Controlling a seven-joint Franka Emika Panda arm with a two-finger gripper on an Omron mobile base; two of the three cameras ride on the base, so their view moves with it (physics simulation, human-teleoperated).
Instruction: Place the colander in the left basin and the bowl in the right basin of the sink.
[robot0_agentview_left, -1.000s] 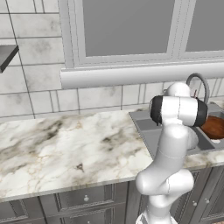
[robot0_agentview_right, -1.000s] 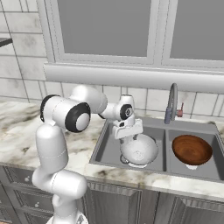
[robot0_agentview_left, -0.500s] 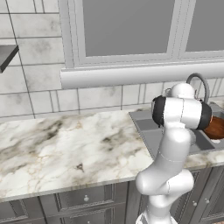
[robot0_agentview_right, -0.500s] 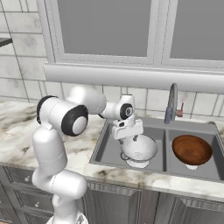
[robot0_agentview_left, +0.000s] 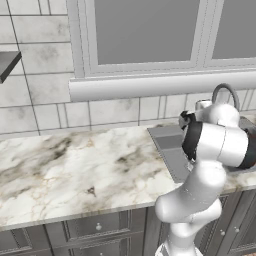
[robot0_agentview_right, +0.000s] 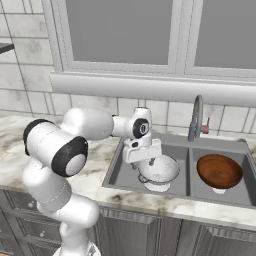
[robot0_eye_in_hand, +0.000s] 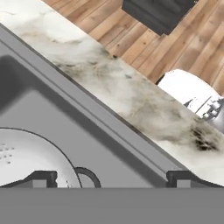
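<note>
The gripper (robot0_agentview_right: 152, 161) is hanging over the left basin (robot0_agentview_right: 122, 172) with its jaws spread wide and nothing between them, just above the near-left rim of the colander (robot0_agentview_right: 159, 170). In the hand view the 2 dark fingertips (robot0_eye_in_hand: 43, 178) are standing far apart at the bottom, with the white perforated curve of the colander (robot0_eye_in_hand: 26, 159) and 1 of its dark loop handles (robot0_eye_in_hand: 87, 176) lying between them, apart from both tips. The colander is sitting upright in the left basin, toward the ridge that splits the sink (robot0_agentview_right: 220, 147), its ring foot resting on the grey floor of the well. Across that ridge the bowl (robot0_agentview_right: 219, 171) is sitting in the right basin (robot0_agentview_right: 246, 192), open side up, its reddish-brown hollow facing upward. The grey arched faucet (robot0_agentview_right: 196, 117) is rising at the back edge of the sink, roughly in line with the ridge. The marbled tabletop (robot0_agentview_right: 15, 137) is running along the sink's left and front edges, and in the hand view its front strip (robot0_eye_in_hand: 131, 100) is lying beside the sink's rim with a wooden floor (robot0_eye_in_hand: 109, 30) beyond it. In the left base view the arm's white body is covering most of the sink (robot0_agentview_left: 167, 140).
</note>
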